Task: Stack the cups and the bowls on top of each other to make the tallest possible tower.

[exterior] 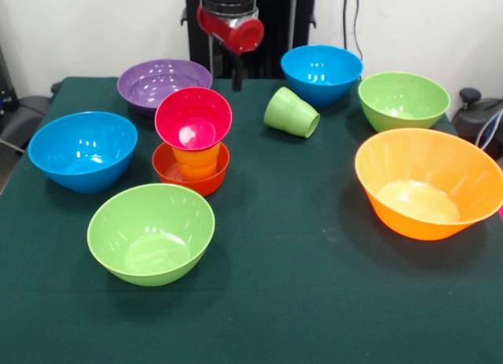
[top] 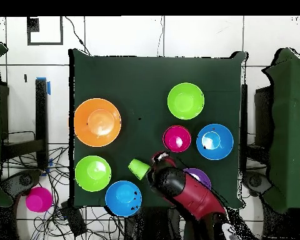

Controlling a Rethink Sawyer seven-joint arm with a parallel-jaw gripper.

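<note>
So the light green cup [exterior: 291,112] is tipped on its side at the back of the green table [exterior: 314,301], and it looks like the next easy piece for the tower [exterior: 192,140].

It's thin ribbed plastic, so I'd guess light, stiff and a bit slick, and likely to roll if nudged. Pinching across the rim wall near the open mouth seems the safest hold. The tower so far is a small red-orange bowl [exterior: 191,175], an orange cup [exterior: 196,161] and a magenta bowl [exterior: 193,118] perched on top, which looks wobbly. The gripper [exterior: 236,85] hangs between purple bowl [exterior: 161,82] and green cup; can't tell whether its fingers are apart or together.
</note>
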